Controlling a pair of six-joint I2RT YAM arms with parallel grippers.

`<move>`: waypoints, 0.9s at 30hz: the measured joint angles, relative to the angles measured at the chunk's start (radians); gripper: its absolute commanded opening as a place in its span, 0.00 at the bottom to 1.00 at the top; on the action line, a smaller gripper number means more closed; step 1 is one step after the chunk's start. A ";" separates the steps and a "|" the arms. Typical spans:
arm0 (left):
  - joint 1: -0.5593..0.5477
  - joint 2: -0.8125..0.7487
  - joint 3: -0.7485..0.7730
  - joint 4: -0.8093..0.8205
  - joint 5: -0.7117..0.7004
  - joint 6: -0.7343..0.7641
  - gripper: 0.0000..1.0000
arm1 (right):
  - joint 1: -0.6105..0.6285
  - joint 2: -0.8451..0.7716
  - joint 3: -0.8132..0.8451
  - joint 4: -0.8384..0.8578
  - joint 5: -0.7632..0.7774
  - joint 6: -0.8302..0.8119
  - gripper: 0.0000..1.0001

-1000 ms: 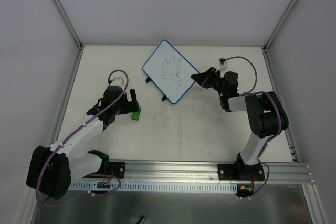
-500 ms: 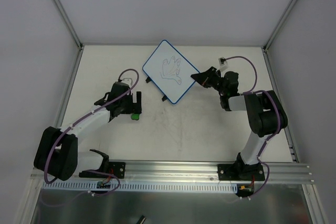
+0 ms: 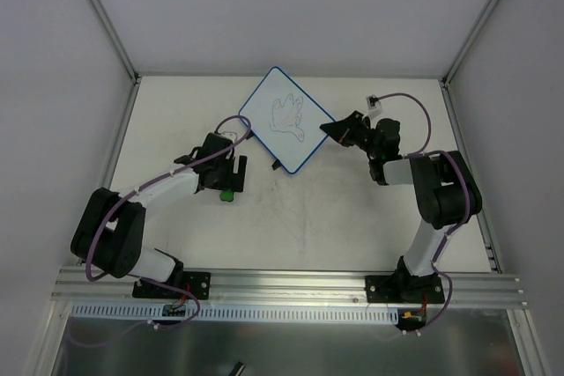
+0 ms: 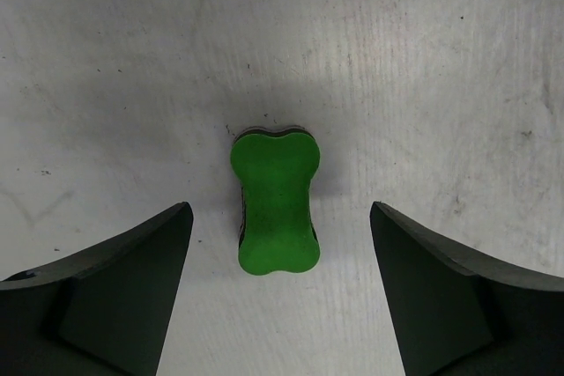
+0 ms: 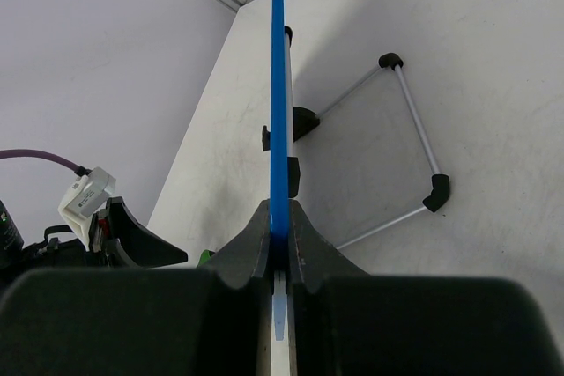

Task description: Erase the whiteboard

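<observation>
Okay, quick rundown. Upper middle of the overhead view: small flat rectangular whiteboard (image 3: 286, 132) with a thin blue rim, turned diamond-wise, with a faint line doodle (image 3: 289, 119) on its face. Pinched at its right-hand corner by the right gripper (image 3: 339, 129), jaws clenched tight on the blue edge. Dead obvious from the right wrist view, with the rim seen edge-on, running straight up the middle of the frame from between the two black fingers. Right of it in that frame: thin grey wire frame (image 5: 414, 121) with black end caps, against the scuffed white table (image 3: 308, 217). The board is tipped up.

Over at centre-left of the overhead view: left gripper (image 3: 231, 172) pointing down at the table, jaws spread wide and gripping nothing. Centre of the left wrist view: small green bone-shaped eraser block (image 4: 275, 202), flat on the table, sitting between the two dark fingers and touching neither. Near the board's lower-left side, but apart from it.
</observation>
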 measured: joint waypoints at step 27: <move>-0.011 0.151 0.106 -0.084 -0.053 0.018 0.43 | 0.003 0.000 0.017 -0.032 0.000 -0.013 0.00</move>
